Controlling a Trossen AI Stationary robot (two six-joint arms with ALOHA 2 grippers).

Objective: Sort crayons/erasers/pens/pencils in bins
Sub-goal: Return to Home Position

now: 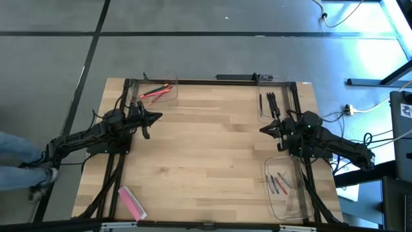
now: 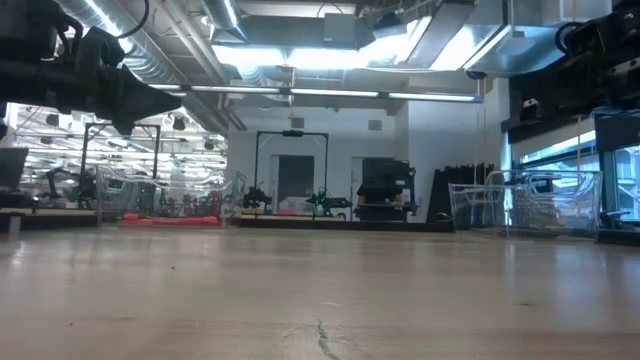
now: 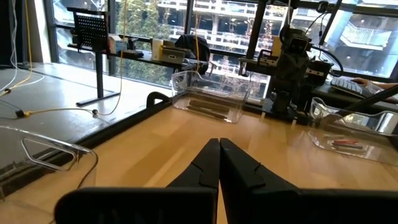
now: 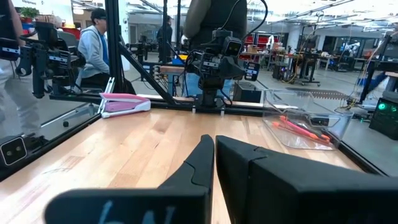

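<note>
Crayons [image 1: 156, 92], thin pink-red sticks, inside clear bin [image 1: 173, 100]

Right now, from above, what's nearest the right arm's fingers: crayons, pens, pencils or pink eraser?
From the right arm's fingers:
1. Pens, top right.
2. Pencils, bottom right.
3. Crayons, top left.
4. Pink eraser, bottom-left corner.
Left arm's fingers wait mid-left.

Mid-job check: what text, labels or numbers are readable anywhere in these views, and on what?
No text can be read in any view.
pale marking on the right gripper body: cut off and blurred, unreadable.
white label on the dark box beside the table: too small to read.
</note>
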